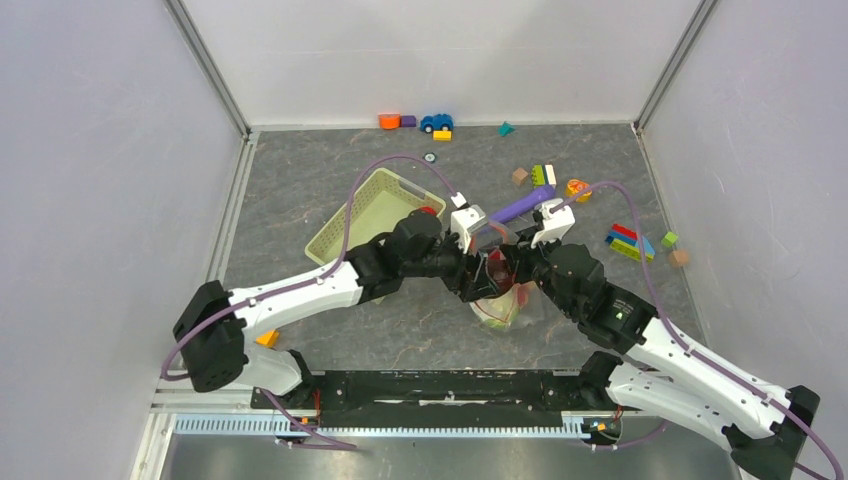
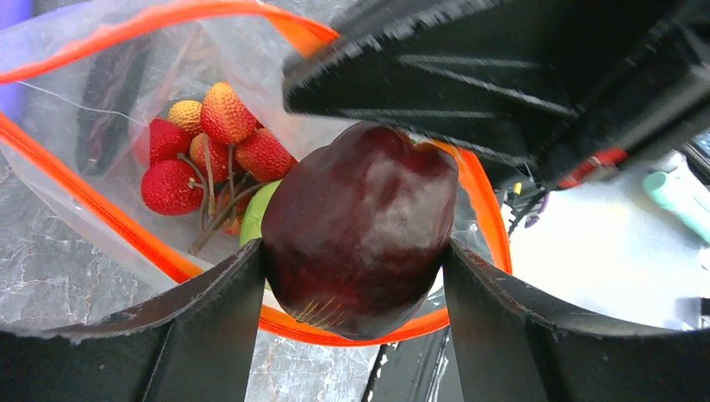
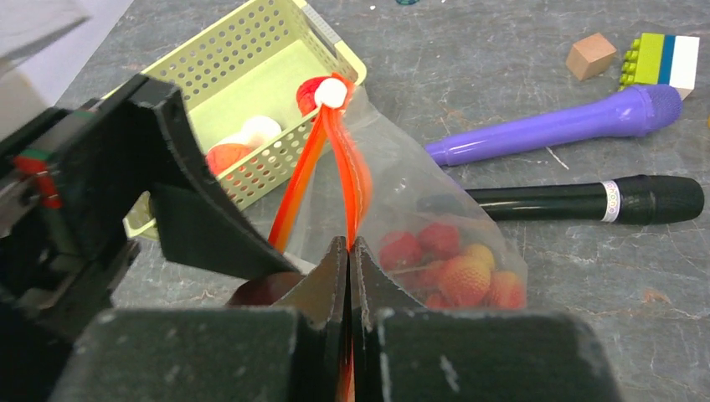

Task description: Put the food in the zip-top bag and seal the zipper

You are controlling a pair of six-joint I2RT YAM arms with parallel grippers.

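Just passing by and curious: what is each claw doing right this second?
Left gripper: closed on a dark red apple, over the open zip-top bag.
Right gripper: closed, pinching the bag's orange-red zipper.

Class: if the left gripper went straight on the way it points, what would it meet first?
Probably the red berries inside the open zip-top bag: the left gripper, holding a dark red apple, points into its mouth. Depth unclear.
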